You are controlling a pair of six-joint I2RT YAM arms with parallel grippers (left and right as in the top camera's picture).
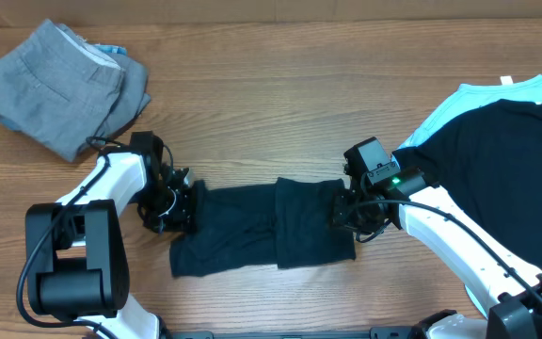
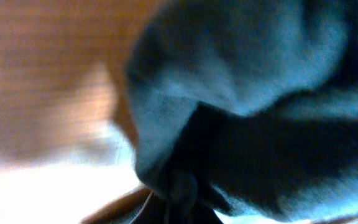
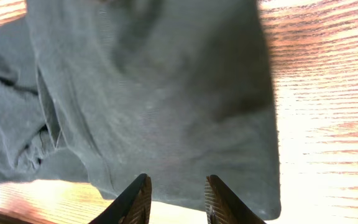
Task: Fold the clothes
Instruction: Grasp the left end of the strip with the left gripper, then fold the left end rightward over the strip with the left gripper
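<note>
The clothes, a black T-shirt (image 1: 262, 226), lie as a folded strip across the middle of the table. My left gripper (image 1: 184, 202) is at the strip's left end. In the left wrist view the dark cloth (image 2: 260, 93) bunches into a pinch at that gripper (image 2: 182, 186), which is shut on it. My right gripper (image 1: 343, 212) is at the strip's right end. In the right wrist view the shirt (image 3: 166, 93) fills the frame ahead of the right gripper (image 3: 178, 193). Its fingers (image 3: 135, 199) stand apart over the shirt's near edge, with nothing clamped.
Folded grey trousers (image 1: 59, 85) lie at the back left with a bit of light-blue cloth (image 1: 111, 49) under them. At the right edge a light-blue shirt (image 1: 497, 94) lies under another black garment (image 1: 506, 160), over which my right arm reaches.
</note>
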